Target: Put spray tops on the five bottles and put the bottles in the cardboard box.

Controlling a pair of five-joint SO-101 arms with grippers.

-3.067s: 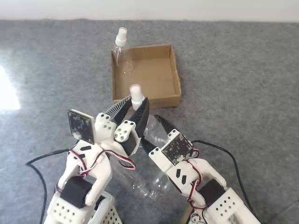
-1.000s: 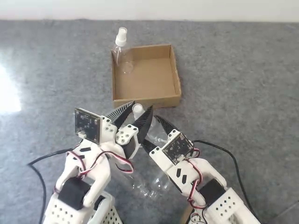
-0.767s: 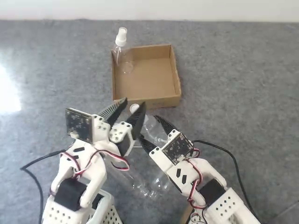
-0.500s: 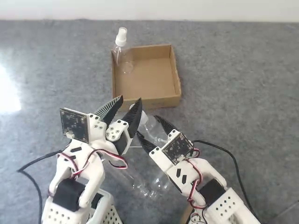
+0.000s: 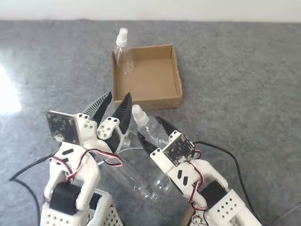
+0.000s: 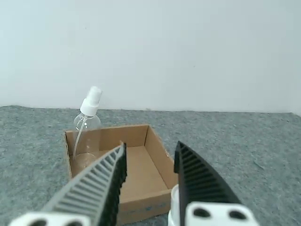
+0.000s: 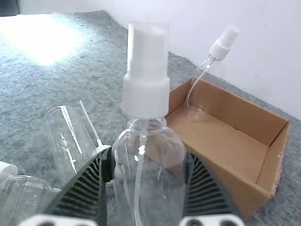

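1. Left gripper (image 5: 119, 94) (image 6: 150, 146): held above the grey felt table cover (image 5: 235, 70), short of the near wall of the box. Its claw is spread and nothing is gripped. It is placed just left of the held bottle's white spray top.

2. Capped bottle (image 5: 121, 51) (image 6: 86, 123) (image 7: 209, 59): clear, fitted with a white spray top. It is stood upright inside the box, in the far left corner.

3. Loose bottles (image 5: 141, 181) (image 7: 66, 136): clear, without tops, laid on their sides on the cover between the two arms. How many there are cannot be counted. A loose spray top with its thin tube (image 7: 89, 120) is laid among them.

4. Held bottle (image 5: 141, 117) (image 7: 146, 146): clear, with a white spray top seated on its neck and the dip tube seen inside. It is tilted toward the box and kept off the cover, outside the box, near its front wall.

5. Cardboard box (image 5: 177, 70) (image 6: 157, 153) (image 7: 235, 113): shallow, open-topped, set on the cover beyond both grippers.

6. Right gripper (image 5: 148, 127) (image 7: 146, 160): its claw is pinched on the body of the held bottle, one ribbed finger on each side.
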